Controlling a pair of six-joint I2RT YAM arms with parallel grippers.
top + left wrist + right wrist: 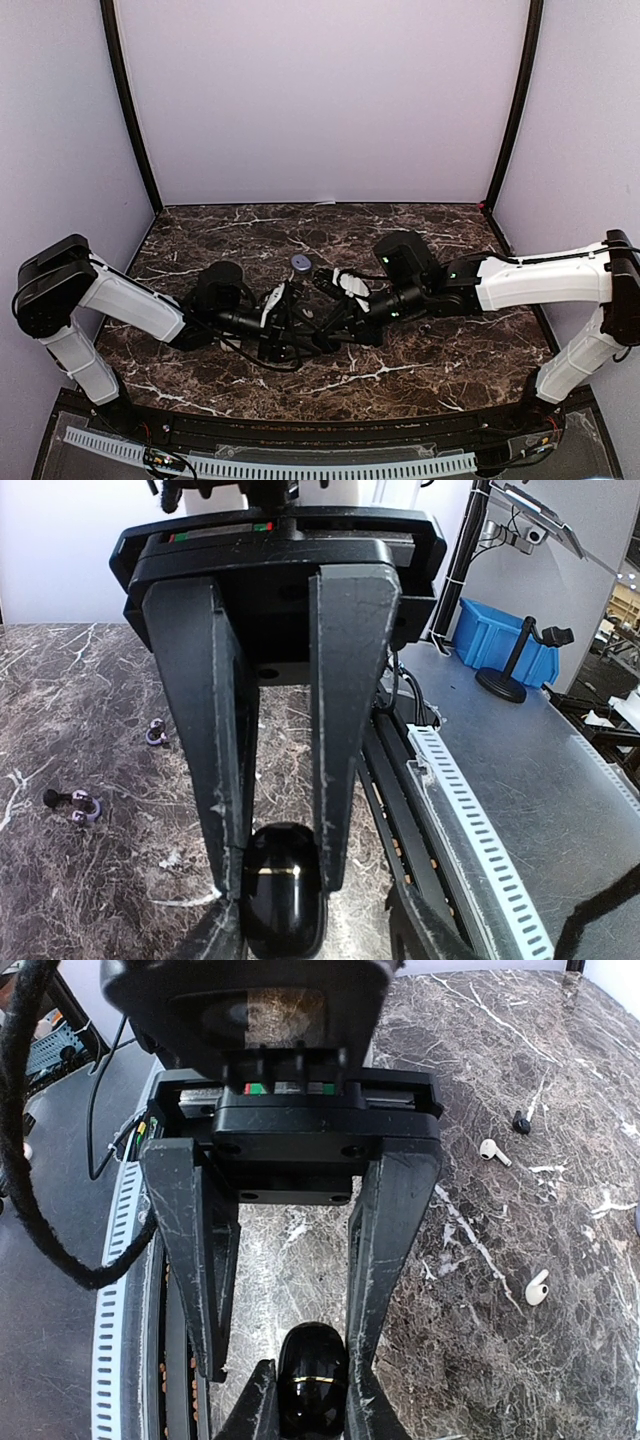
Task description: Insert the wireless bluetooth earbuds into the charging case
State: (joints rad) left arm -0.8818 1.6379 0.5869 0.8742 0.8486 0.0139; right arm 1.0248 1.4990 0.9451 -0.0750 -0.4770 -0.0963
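Right wrist: white earbud [537,1287] on table [470,1050]

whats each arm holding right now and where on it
The right fingers pinch the black charging case by its two sides. The left fingers flank the same case; whether they grip it cannot be told.

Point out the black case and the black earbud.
black case [312,1372]: right wrist view, on its glossy top.
black earbud [519,1123]: right wrist view, on its dark body.

Marble table [420,230]; blue bin [497,635], perhaps plastic.
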